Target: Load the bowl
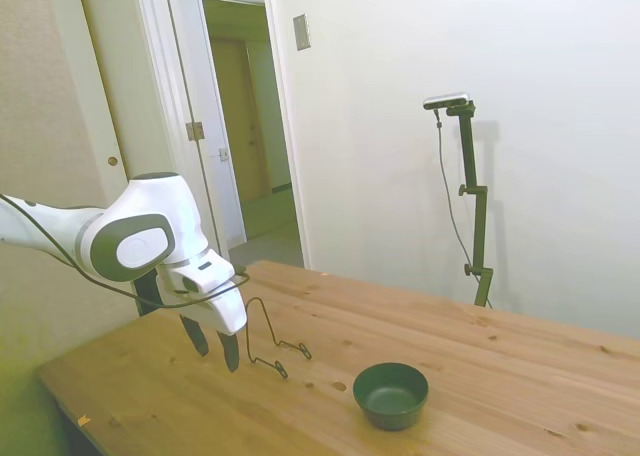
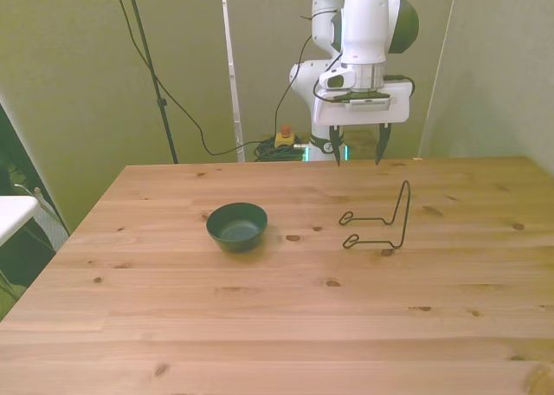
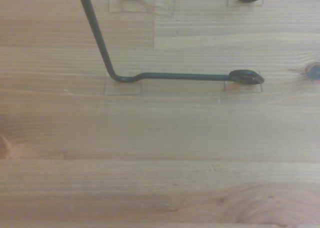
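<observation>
My pincer [image 2: 357, 154] hangs above the far part of the wooden table [image 2: 260, 326], fingers pointing down and spread wide apart, with nothing between them. In the side view the same pincer [image 1: 214, 348] sits clear of the wood, its dark fingertips in the air just beside the wire rack [image 1: 272, 341].

I take that rack as my landmark. It is a thin black wire rack [image 2: 381, 223]: two looped feet lie flat on the table and a tall bent loop rises upright from one end. In the front view my pincer is beyond the rack, behind its feet and not touching it. My wrist camera looks straight down on one of the rack's feet [image 3: 185, 77], which lies along the boards and ends in a small closed loop, with the wire of the upright climbing away from its other end; patches of clear tape seem to hold the foot to the wood.

The bowl [image 2: 236, 226], small, round and dark green, stands upright on the table well apart from the rack, toward the front view's left of it. In the side view the bowl [image 1: 390, 394] is empty, and lies nearer that camera than the rack.
</observation>
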